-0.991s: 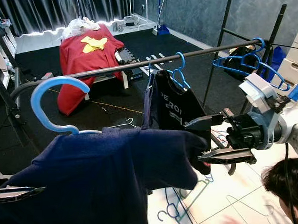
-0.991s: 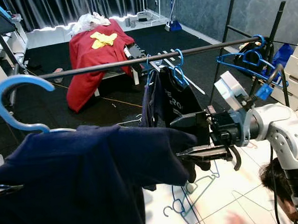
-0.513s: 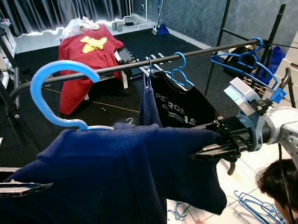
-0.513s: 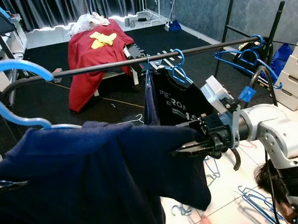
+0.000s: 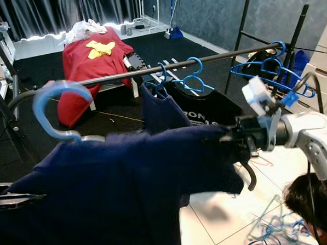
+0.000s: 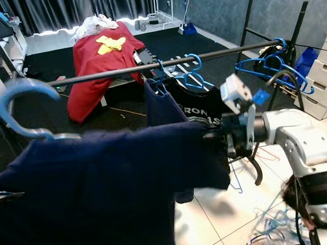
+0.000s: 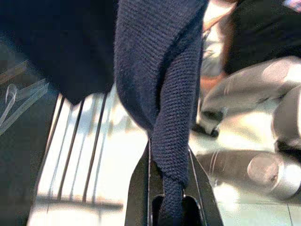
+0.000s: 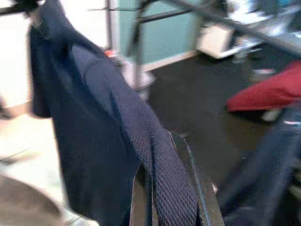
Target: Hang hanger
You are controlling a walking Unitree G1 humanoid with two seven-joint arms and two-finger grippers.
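A navy knit sweater (image 5: 128, 184) hangs on a light blue hanger whose hook (image 5: 57, 109) stands just below the black clothes rail (image 5: 150, 71). My left gripper (image 7: 170, 188) is shut on the sweater's left shoulder, low at the left. My right gripper (image 8: 164, 188) is shut on the right shoulder (image 5: 224, 138), in front of the rail. A navy garment (image 5: 160, 109) and a black T-shirt (image 5: 206, 109) hang on the rail on blue hangers.
Empty blue hangers (image 5: 268, 70) hang at the rail's right end, and more lie on the white floor (image 5: 273, 229). A person's head (image 5: 313, 202) is at the lower right. A red cloth (image 5: 91, 57) covers something behind the rail. White drawers (image 5: 325, 64) stand at the right.
My right gripper has moved forward and drawn the sweater's right shoulder with it. The garments on the rail have swung. The view has shifted a little.
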